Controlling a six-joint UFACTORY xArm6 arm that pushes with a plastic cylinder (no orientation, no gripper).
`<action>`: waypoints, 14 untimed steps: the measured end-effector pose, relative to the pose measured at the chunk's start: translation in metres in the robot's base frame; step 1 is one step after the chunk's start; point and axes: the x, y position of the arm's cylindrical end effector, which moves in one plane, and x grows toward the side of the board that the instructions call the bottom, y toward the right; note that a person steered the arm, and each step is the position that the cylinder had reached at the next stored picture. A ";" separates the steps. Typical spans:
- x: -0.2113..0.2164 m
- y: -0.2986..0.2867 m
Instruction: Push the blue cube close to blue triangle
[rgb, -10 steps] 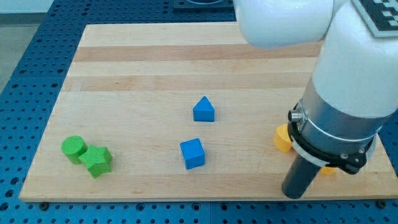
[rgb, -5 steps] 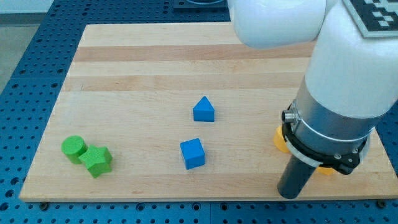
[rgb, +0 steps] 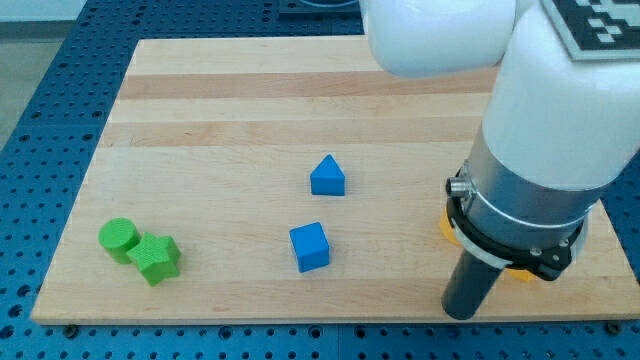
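The blue cube lies on the wooden board near the view's bottom middle. The blue triangle lies a little above it and slightly to the right, with a gap between them. My tip is near the board's bottom edge at the view's lower right, well to the right of the blue cube and slightly below it. It touches neither blue block.
A green cylinder and a green star-shaped block sit together at the lower left. A yellow block is mostly hidden behind the arm's body at the right.
My tip and arm have moved slightly to the view's left along the bottom edge. The blocks have not moved.
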 end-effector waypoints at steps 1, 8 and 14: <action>0.000 0.000; -0.015 -0.081; -0.089 -0.154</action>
